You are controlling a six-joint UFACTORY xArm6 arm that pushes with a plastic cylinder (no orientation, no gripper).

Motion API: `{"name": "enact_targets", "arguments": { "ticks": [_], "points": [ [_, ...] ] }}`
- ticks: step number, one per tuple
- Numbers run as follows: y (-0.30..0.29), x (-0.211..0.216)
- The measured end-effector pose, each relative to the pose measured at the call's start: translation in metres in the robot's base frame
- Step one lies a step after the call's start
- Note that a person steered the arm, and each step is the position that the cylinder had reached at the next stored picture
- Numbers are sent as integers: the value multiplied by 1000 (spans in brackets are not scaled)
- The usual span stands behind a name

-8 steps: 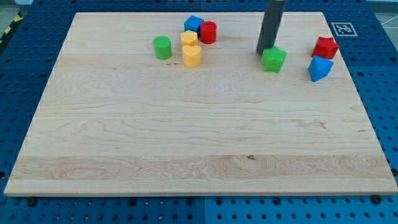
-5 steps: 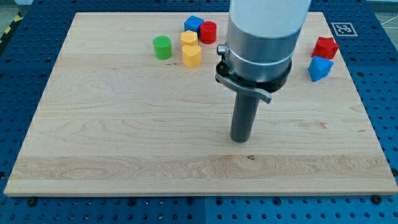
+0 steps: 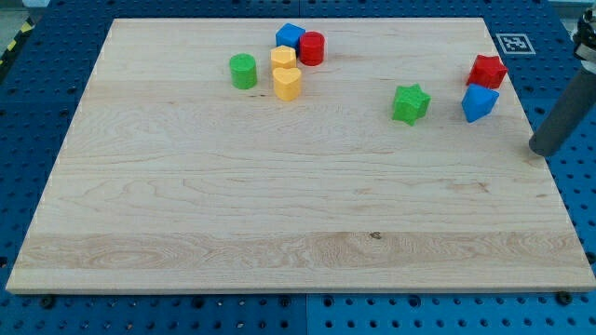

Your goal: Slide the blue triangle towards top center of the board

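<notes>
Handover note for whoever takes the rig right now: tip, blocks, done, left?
My tip sits at the board's right edge, to the lower right of the blue triangle, apart from it.
The blue triangle is near the view's right edge, just below the red star, with the green star to its left.
Done: nothing visible; the triangle is not at top center.
Left: get behind the triangle and slide it left and up toward top center, probably passing above the green star.
</notes>
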State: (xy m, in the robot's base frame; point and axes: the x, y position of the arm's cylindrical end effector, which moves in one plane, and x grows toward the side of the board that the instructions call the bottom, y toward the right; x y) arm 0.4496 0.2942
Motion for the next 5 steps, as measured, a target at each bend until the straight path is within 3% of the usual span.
{"name": "enact_targets", "arguments": {
  "ticks": [2,5],
  "points": [
    [-15,-59],
    [-9,-61]
  ]
}}
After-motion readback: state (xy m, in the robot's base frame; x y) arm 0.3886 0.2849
